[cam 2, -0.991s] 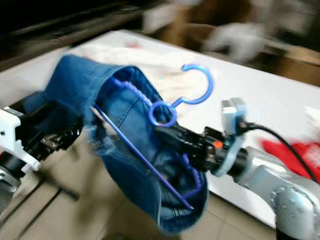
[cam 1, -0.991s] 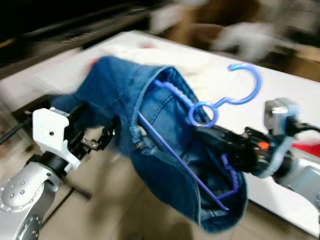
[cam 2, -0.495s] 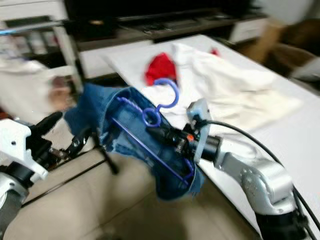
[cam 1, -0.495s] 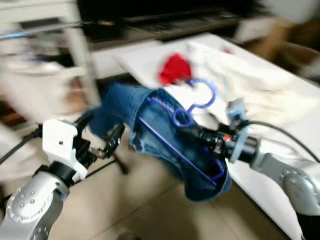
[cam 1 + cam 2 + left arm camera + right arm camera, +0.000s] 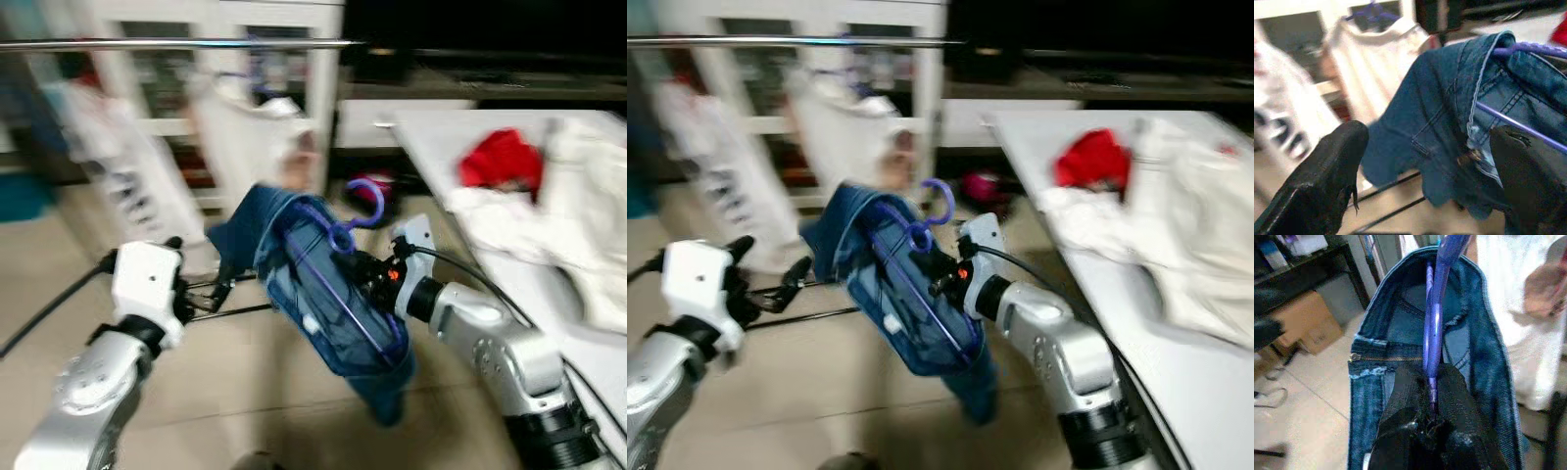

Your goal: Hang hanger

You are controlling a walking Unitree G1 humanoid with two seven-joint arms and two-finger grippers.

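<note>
One garment in hand | right gripper (image 5: 364, 270) clenched on blue hanger (image 5: 345, 227) at frame centre — hook kept upward, free to catch the rail (image 5: 176, 44) at upper left | denim shorts (image 5: 323, 304) draped on it | left gripper (image 5: 217, 290) released — fingers spread beside the hem, likely steadying

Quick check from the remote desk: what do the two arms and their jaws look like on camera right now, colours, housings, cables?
Both arms are silver metal with rounded joint shells. The left arm ends in a white boxy housing before the left gripper, with a black cable trailing from it. The right arm has a dark ribbed base, a pale blue wrist collar with a small orange light, a black cable looping back, and the right gripper. Jaws are long, matte black.
</note>
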